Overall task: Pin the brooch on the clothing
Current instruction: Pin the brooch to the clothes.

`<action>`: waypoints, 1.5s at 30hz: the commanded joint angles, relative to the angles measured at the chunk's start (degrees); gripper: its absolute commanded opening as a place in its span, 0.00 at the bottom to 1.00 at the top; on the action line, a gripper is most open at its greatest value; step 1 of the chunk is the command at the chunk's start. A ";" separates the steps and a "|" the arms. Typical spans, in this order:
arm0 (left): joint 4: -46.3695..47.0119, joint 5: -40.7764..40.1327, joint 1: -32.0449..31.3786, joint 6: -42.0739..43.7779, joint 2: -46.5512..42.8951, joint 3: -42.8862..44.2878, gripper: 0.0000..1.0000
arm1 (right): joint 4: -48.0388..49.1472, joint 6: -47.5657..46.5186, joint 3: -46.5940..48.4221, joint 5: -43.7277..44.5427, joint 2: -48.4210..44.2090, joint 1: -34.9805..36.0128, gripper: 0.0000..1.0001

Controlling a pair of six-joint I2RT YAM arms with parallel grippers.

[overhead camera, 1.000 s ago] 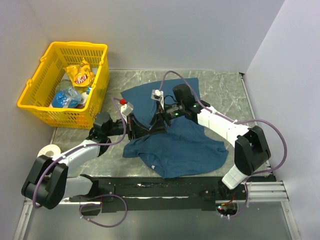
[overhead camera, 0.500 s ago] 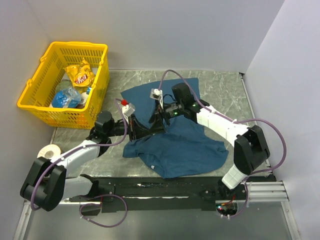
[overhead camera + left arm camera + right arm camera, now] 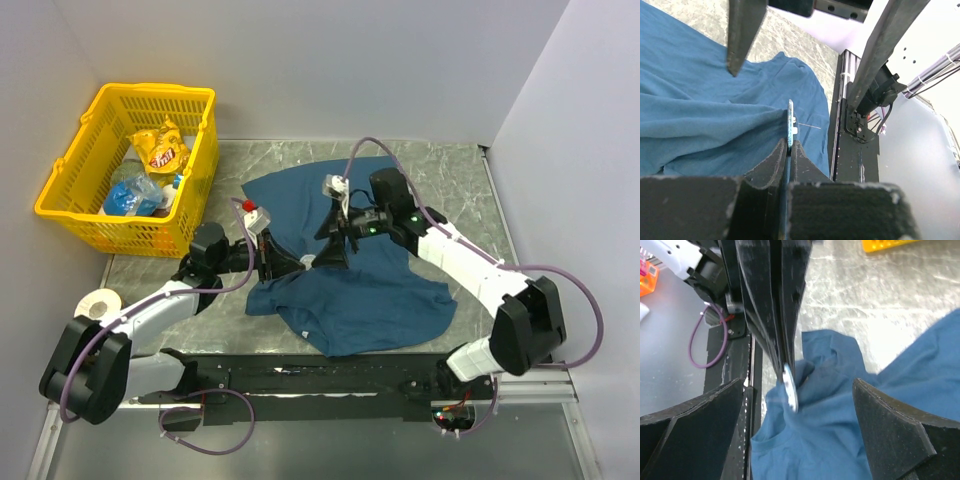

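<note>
Since a second ago the right gripper (image 3: 330, 252) has drawn back toward the right and spread its jaws wide. Before, it sat close in around the left one. The left gripper (image 3: 296, 265) has hardly shifted and stays clamped on the brooch (image 3: 308, 262), mid-table over the shirt (image 3: 370, 295), which lies as it did.

From above, the brooch is only a pale speck. The left wrist view shows it edge-on between the closed fingers, hard against a raised fold of shirt, with its thin pin (image 3: 809, 126) sticking out bare on the side away from the fold. Whether the pin has caught any cloth I cannot tell. The right wrist view shows the disc nearly edge-on, with the right gripper's two fingers standing well apart on either side of it and touching nothing.

Counted up: two arms, one brooch, one shirt, one yellow basket (image 3: 70, 205) holding a few packets at the table's (image 3: 450, 170) far left — and one white roll (image 3: 98, 300) by the left arm.
</note>
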 commanded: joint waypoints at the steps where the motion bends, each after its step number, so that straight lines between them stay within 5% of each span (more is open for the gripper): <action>1: 1.51 0.27 -0.15 1.35 -2.09 1.75 0.01 | 0.04 0.05 -3.85 3.49 -4.44 -1.49 0.96; 21: 3.53 1.50 -0.15 -0.32 -2.00 2.10 0.01 | 2.24 3.66 -2.62 2.54 2.67 -2.28 0.87; 45: 3.09 1.68 -0.15 -0.58 -1.56 2.45 0.01 | 1.19 3.05 2.03 2.98 6.10 0.97 0.89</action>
